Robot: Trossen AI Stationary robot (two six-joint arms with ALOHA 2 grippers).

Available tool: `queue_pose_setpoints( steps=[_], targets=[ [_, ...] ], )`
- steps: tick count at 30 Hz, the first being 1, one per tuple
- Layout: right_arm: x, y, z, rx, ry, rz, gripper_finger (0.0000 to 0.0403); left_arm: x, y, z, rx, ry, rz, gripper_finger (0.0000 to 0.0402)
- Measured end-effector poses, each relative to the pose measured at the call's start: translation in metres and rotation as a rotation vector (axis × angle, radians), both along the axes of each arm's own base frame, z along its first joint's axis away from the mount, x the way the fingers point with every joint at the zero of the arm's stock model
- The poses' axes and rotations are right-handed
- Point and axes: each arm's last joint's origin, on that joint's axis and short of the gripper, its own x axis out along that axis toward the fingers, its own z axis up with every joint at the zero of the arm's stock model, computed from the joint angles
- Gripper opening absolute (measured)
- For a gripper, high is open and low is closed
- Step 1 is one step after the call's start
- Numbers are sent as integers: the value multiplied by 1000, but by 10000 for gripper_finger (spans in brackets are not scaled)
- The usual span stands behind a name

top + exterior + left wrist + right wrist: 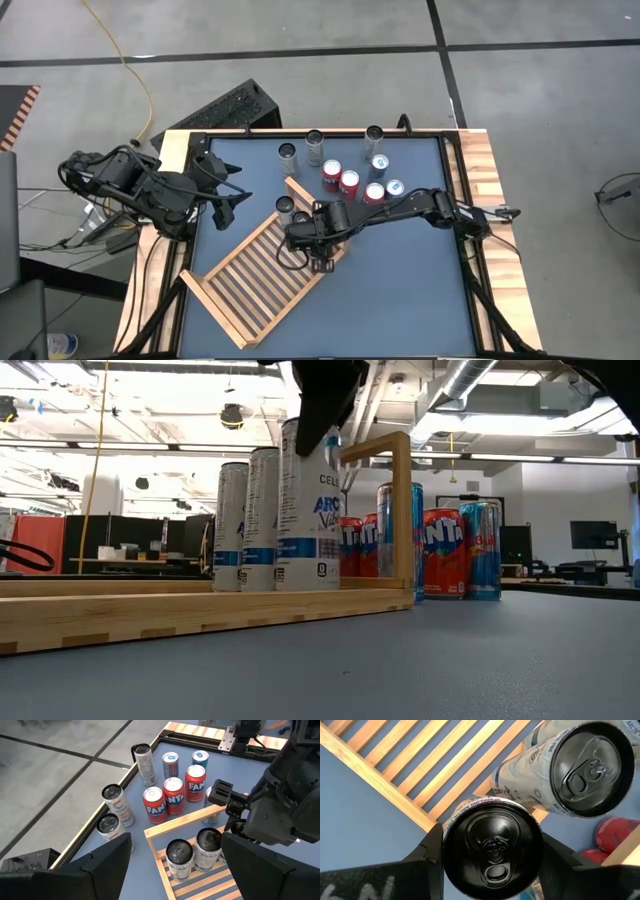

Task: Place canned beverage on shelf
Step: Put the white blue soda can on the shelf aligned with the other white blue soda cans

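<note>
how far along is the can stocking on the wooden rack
Done: two white Celsius cans stand upright on the slatted shelf. In hand: the right end effector grips a third white can, on or just over the shelf beside the first two. Left: three white cans near the table's far edge, three red Fanta cans and three blue ones. The left end effector waits open at the shelf's left.

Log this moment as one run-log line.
right tool: shut on white can, over shelf corner | left tool: open, waiting left of shelf | shelf: two cans standing | red cans: on table
</note>
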Motion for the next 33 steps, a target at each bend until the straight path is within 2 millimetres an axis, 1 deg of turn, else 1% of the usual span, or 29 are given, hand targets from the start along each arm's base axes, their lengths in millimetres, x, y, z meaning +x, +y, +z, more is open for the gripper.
queue_pose_setpoints(
  steps=[2,5,9,14,21,26,30,33],
  targets=[
    [0,0,-1,-1,3,0,192,0,0,0,0,0,0,297],
    [0,0,-10,-4,20,-10,193,0,0,0,0,0,1,297],
    [-1,2,-13,7,32,-4,194,0,0,0,2,-1,3,297],
    [0,4,-13,9,16,7,214,0,0,0,7,-3,9,297],
    [-1,-1,-13,20,38,1,246,0,0,0,7,-3,9,297],
    [-1,0,-14,18,36,13,249,0,0,0,12,-1,6,297],
    [-1,0,-8,19,31,22,250,0,0,0,12,0,6,297],
    [-1,1,-7,24,31,26,250,0,0,0,12,0,6,297]
  ],
)
